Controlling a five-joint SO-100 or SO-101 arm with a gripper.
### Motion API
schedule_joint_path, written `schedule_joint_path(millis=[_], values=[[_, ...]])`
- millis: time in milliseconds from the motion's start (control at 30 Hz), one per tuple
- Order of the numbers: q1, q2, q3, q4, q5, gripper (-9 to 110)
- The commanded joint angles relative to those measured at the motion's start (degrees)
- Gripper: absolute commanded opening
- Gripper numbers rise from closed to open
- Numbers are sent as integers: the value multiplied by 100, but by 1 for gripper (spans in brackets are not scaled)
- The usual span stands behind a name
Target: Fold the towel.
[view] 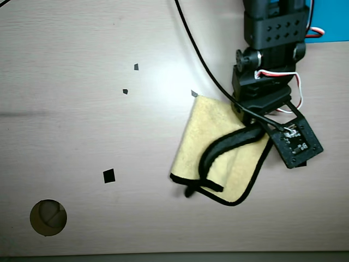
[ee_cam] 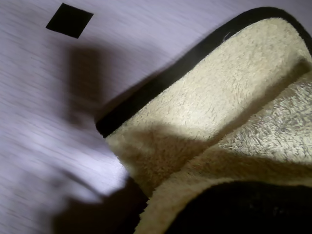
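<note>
The towel (view: 210,139) is yellow terry cloth with a black hem and lies right of centre on the table in the overhead view. One hemmed edge is lifted into a ridge that runs up to my gripper (view: 256,130) at the towel's upper right. The gripper's fingers are mostly hidden under the arm and look shut on that edge. The wrist view is mostly sharp. It shows the towel (ee_cam: 209,112) close up, with a folded layer and a dark mass along the bottom edge.
A black tape square (view: 109,176) lies left of the towel and another shows in the wrist view (ee_cam: 69,20). Small dark marks (view: 125,91) dot the pale wooden table (view: 65,125). A round hole (view: 48,217) is at the lower left. A black cable (view: 202,54) crosses the top.
</note>
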Motion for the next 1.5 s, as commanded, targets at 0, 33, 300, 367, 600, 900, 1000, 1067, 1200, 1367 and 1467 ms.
schedule_joint_path(millis=[0,33,300,367,600,900,1000,1067,1200,1367,1467], values=[[18,-44,-563,-53,97,0],[70,-132,-677,-53,211,0],[466,-554,-1477,-44,413,0],[501,-554,-1485,-44,316,0],[483,-501,-1380,-44,809,3],[483,88,-905,0,1793,14],[457,325,-826,343,2347,16],[422,457,-826,598,2716,16],[352,729,-844,1169,3401,17],[272,1081,-940,1863,4368,18],[308,1248,-976,2224,4983,17]])
